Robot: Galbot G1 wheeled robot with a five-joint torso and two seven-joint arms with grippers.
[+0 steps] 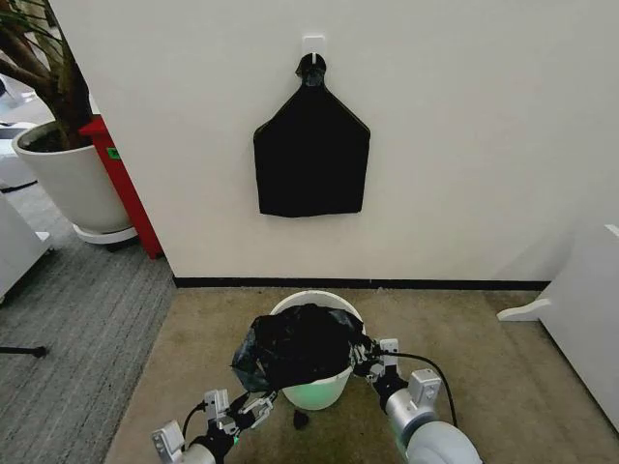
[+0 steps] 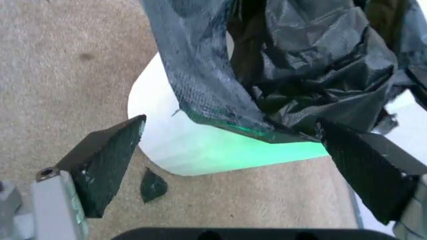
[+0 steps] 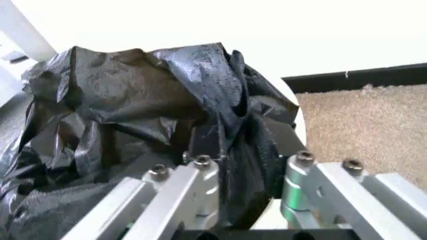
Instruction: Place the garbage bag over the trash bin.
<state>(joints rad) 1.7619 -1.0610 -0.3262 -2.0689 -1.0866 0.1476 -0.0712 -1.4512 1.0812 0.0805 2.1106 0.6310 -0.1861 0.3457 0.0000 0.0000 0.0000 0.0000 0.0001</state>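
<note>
Although much of the trash bin (image 1: 314, 387) lay hidden beneath the crumpled garbage bag (image 1: 300, 343), its pale rim showed behind the plastic and its lower wall showed below it, standing on the tan carpet (image 1: 484, 387) close to the white wall (image 1: 464, 126); the bag was heaped over the bin's mouth, one fold drooping down the side toward the robot's left; how far the bag reached inside the bin could not be made out. From the left wrist view, the left gripper (image 2: 233, 165) had its dark fingers (image 2: 107, 160) spread wide, released, holding nothing, one on either side of the bin's near wall, with the bag's hanging edge between them. The right gripper (image 1: 366, 356) sat at the bag's right edge; its wrist view showed its metal fingers (image 3: 200, 175) pinched on a fold of the black plastic. A small dark scrap (image 1: 301, 420) lay on the carpet just in front of the bin; a flat black bundle (image 1: 311, 155) hung from a hook on the wall above.
</note>
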